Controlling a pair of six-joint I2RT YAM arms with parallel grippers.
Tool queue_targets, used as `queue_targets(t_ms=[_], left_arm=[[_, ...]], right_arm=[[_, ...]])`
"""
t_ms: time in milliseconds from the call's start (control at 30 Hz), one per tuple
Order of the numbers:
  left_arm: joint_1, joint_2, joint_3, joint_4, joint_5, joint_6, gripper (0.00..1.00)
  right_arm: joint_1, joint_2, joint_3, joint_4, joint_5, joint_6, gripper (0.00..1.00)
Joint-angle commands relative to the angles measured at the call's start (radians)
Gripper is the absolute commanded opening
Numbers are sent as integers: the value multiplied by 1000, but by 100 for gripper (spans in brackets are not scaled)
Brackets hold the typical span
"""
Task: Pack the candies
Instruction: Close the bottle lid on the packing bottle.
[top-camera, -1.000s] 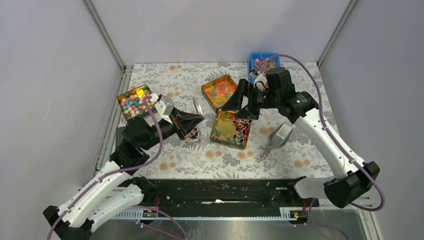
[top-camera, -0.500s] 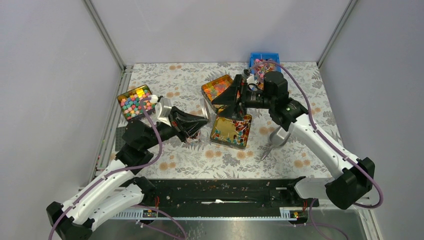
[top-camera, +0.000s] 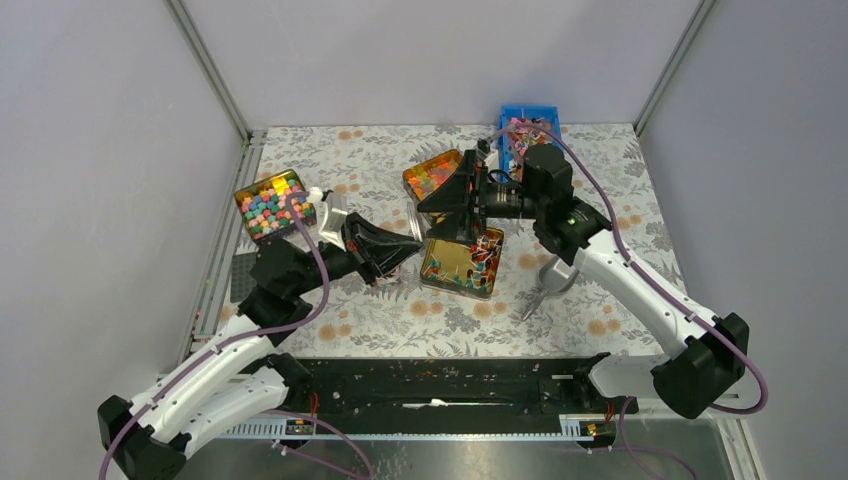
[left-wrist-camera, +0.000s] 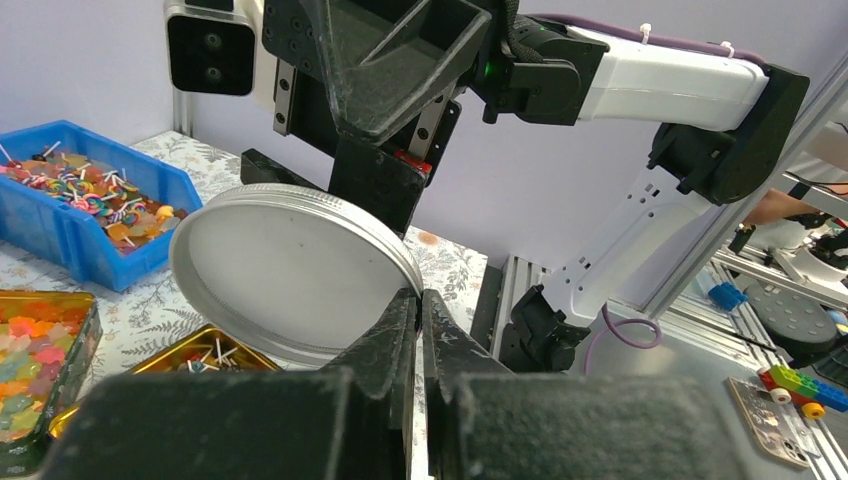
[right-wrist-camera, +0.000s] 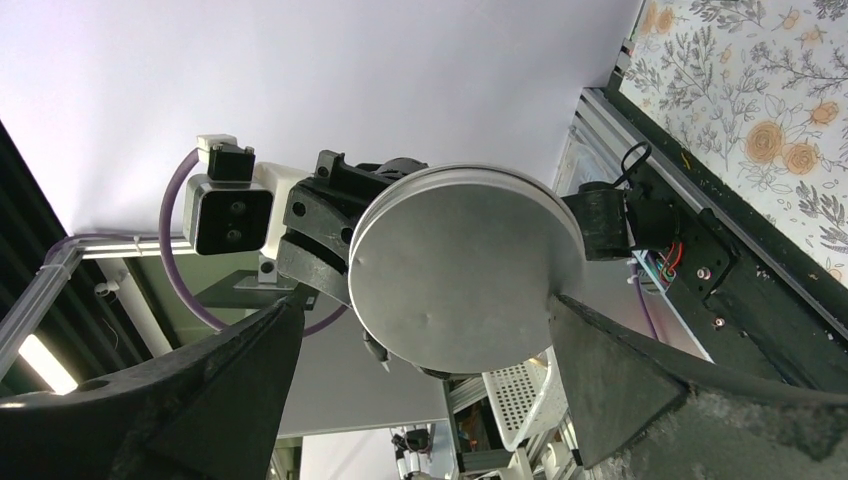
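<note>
The candies (top-camera: 470, 258), small lollipops in red, blue and white, lie in a gold tin (top-camera: 432, 270) at the table's middle. That tin's corner (left-wrist-camera: 205, 345) shows low in the left wrist view. My left gripper (top-camera: 412, 240) (left-wrist-camera: 420, 300) is shut on the rim of a round silver lid (left-wrist-camera: 290, 270) and holds it up on edge above the table. My right gripper (top-camera: 437, 212) (right-wrist-camera: 422, 303) is open and faces the lid (right-wrist-camera: 465, 265), one finger on each side of it, apart from it.
A gold tin of pink, blue and yellow cubes (top-camera: 272, 205) sits at the left. A gold tin of orange and green pieces (top-camera: 430, 178) is behind the right gripper. A blue bin (top-camera: 527, 125) of wrapped sweets stands at the back. A silver scoop (top-camera: 555, 275) lies to the right.
The right gripper has swung left to the lid, staying open. The left gripper, still shut on the lid, has shifted a little right and forward towards it.
</note>
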Motion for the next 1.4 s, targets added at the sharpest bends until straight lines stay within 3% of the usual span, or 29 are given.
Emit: queue_targets(t_ms=[0,400,1000,1267,1367], left_arm=[[1,7,5,74,47,-24,0],[2,6,33,38,63,-4,0],[1,-3,33,44,79,-21,0],[1,3,30,61,85,-38,0],[2,-1,27,56,77,-37,0]], right_arm=[[25,8,5,33,-51,11,100],[36,15,-31,-84,-31,-17,100],[37,12,-26,-83,-12,-13,100],[38,5,-78,60,13,68,99],[37,9,-70,65,15,66,95]])
